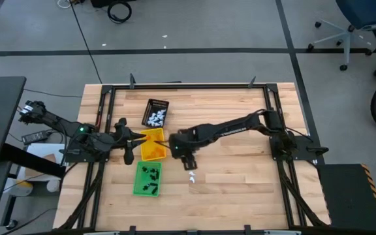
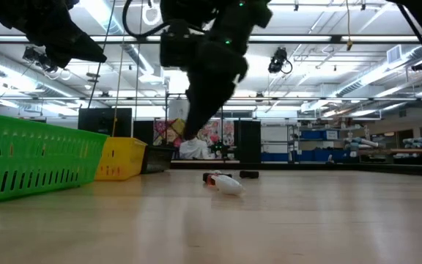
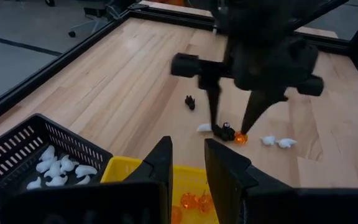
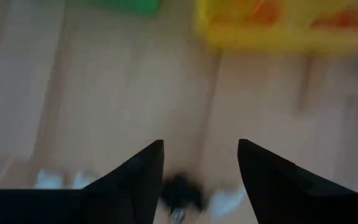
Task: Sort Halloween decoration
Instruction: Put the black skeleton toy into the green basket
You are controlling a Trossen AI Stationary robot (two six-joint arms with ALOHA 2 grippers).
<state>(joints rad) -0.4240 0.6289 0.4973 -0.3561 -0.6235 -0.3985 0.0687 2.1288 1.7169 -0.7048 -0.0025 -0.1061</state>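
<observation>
Nearest the low camera stands the green slotted plastic tray (image 2: pixel 28 158), with the yellow plastic tray (image 2: pixel 123 158) behind it and the black slotted tray (image 1: pixel 155 112) farthest along the wooden table (image 1: pixel 240 189).

Right gripper (image 3: pixel 232 124) – fingers spread apart, nothing between them – hangs over the loose trinkets just beside the yellow tray. Below its tips lie a small black trinket (image 3: pixel 227 130), a round orange trinket (image 3: pixel 240 137) and a white trinket (image 3: pixel 204 127), close together; two more white trinkets (image 3: pixel 277 142) lie near them, and another black trinket (image 3: pixel 191 101) sits apart.

Left gripper (image 3: pixel 186 163) – fingers slightly parted, empty – waits above the yellow tray's edge.

Sorted contents:
- black tray: white pieces (image 3: pixel 58 171)
- yellow tray: orange pieces (image 3: pixel 191 202)
- green tray: black pieces (image 1: pixel 150 173)
</observation>
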